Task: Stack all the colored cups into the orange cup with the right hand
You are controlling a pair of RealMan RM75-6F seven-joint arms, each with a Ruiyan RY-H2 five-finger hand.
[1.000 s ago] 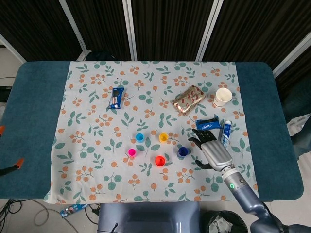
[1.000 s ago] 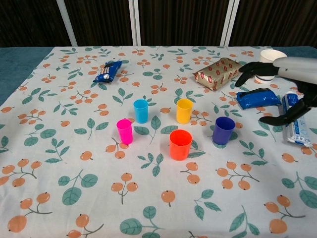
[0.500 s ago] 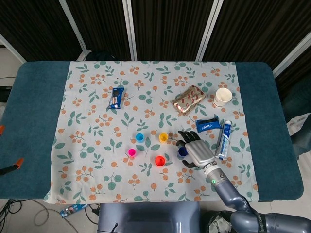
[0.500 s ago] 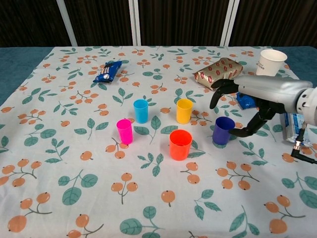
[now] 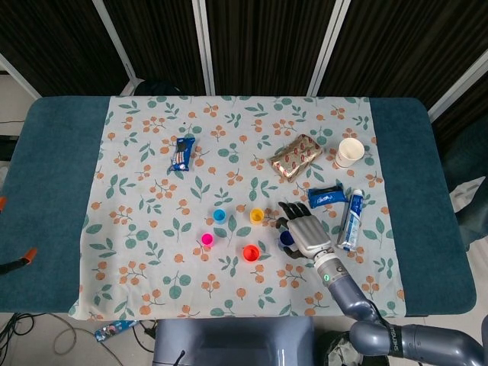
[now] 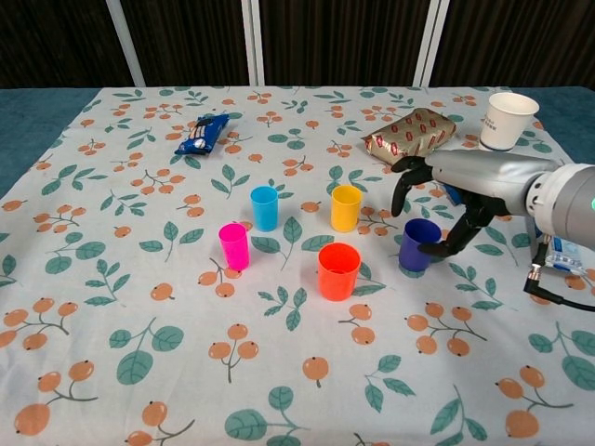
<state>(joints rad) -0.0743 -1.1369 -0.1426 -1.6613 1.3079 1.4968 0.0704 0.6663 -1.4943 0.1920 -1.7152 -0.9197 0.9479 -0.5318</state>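
While five small cups stand apart and empty, the right hand point(image 6: 444, 199) reaches the purple cup point(image 6: 417, 243).
Fingers point(image 6: 405, 177) spread over its rim and the thumb touches its side; whether it grips yet, I cannot tell. The orange cup point(image 6: 338, 270) stands upright toward the table's front edge, the yellow cup point(image 6: 346, 207), blue cup point(image 6: 265, 207) and pink cup point(image 6: 233, 246) around it.

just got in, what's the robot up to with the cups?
The right hand is open around the purple cup, thumb at its rim, not clearly gripping yet. The orange cup stands empty beside it, and the yellow cup, blue cup and pink cup each stand apart on the cloth. Nothing is stacked yet. The left hand is idle, away from the cups.
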